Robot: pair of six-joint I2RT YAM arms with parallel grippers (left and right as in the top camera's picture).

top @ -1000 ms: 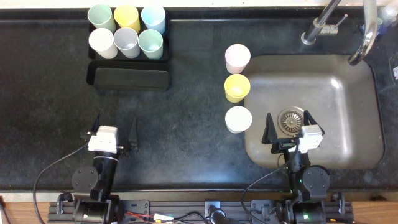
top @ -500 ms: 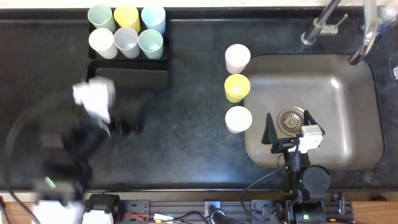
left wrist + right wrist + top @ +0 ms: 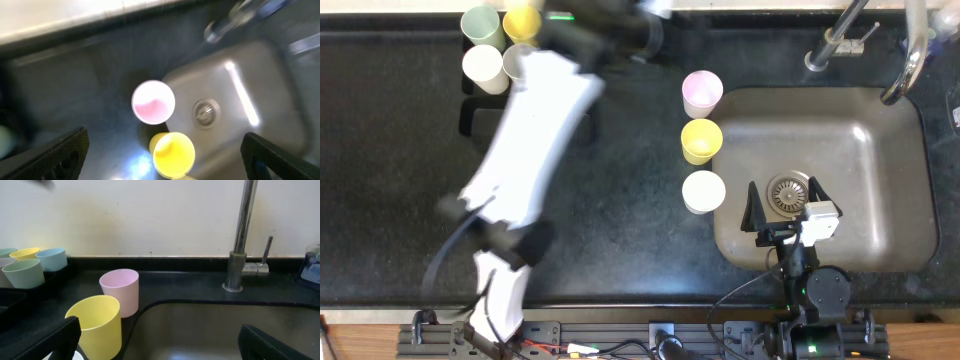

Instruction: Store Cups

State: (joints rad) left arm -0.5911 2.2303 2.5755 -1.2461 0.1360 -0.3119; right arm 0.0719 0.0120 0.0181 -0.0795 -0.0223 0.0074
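The left arm's jaws hang wide open and empty above the upright pale pink plastic cup [image 3: 153,102], which stands on the black desk [image 3: 75,95] centred just ahead of them, its axis vertical, while the right arm's jaws, equally spread and empty, sit farther off.

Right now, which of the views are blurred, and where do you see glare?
Top view: the left arm is a white motion smear across the cup tray; the right arm is crisp. Left wrist view: everything is blurred, the pink cup and yellow cup soft-edged, with a glare streak on the sink. Right wrist view: no blur, even light on the faucet.
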